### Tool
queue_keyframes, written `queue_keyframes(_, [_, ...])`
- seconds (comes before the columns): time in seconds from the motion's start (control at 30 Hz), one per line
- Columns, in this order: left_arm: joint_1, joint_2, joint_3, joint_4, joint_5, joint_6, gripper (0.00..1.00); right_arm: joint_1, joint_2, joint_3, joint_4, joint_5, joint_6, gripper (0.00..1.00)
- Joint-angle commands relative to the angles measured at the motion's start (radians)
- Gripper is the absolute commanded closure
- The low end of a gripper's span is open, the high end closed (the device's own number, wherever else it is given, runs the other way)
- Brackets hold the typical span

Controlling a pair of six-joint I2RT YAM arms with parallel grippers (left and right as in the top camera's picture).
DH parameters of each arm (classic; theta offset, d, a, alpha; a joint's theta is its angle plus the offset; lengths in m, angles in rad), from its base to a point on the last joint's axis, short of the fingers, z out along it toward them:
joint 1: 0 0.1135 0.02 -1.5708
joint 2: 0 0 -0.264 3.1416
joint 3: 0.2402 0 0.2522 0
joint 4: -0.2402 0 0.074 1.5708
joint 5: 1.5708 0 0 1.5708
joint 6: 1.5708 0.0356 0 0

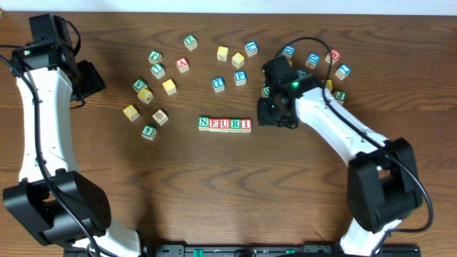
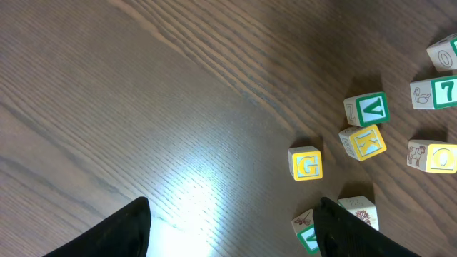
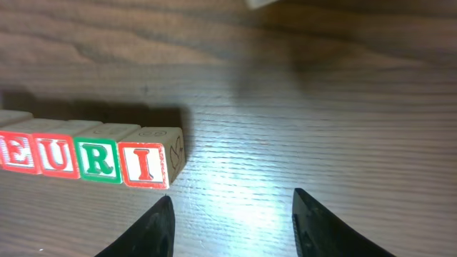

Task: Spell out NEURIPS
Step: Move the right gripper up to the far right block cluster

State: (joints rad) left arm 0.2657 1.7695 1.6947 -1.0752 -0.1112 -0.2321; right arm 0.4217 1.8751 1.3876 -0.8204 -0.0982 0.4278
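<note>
Five lettered wooden cubes stand in a row point(image 1: 225, 125) at the table's middle, reading N, E, U, R, I. In the right wrist view the row's right end shows, and its last cube is the red-framed I point(image 3: 146, 164). My right gripper point(image 1: 275, 111) point(image 3: 232, 196) hovers just right of that I cube. It is open, with bare table between its fingers, and it touches nothing. My left gripper point(image 1: 89, 78) point(image 2: 233, 203) is at the far left, away from the row, open and empty. Two blue-framed cubes point(image 1: 240, 77) and two yellow ones point(image 1: 238, 60) lie behind the row; I cannot read their letters.
Loose cubes are scattered at the back left point(image 1: 151, 89), among them a yellow G point(image 2: 307, 164), a green V point(image 2: 371, 108) and a yellow K point(image 2: 365, 141). More cubes point(image 1: 314, 58) lie behind my right arm at the back right.
</note>
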Motion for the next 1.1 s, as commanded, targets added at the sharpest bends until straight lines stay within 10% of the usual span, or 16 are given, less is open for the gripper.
queue_keyframes(0.0, [0.002,0.004,0.011,-0.005,-0.013,0.002,0.28,-0.029,-0.063,0.023,-0.011,-0.003,-0.019,0.5])
queue_keyframes(1.07, [0.002,0.004,0.011,-0.005,-0.013,0.002,0.28,-0.043,-0.089,0.338,-0.059,-0.019,-0.13,0.43])
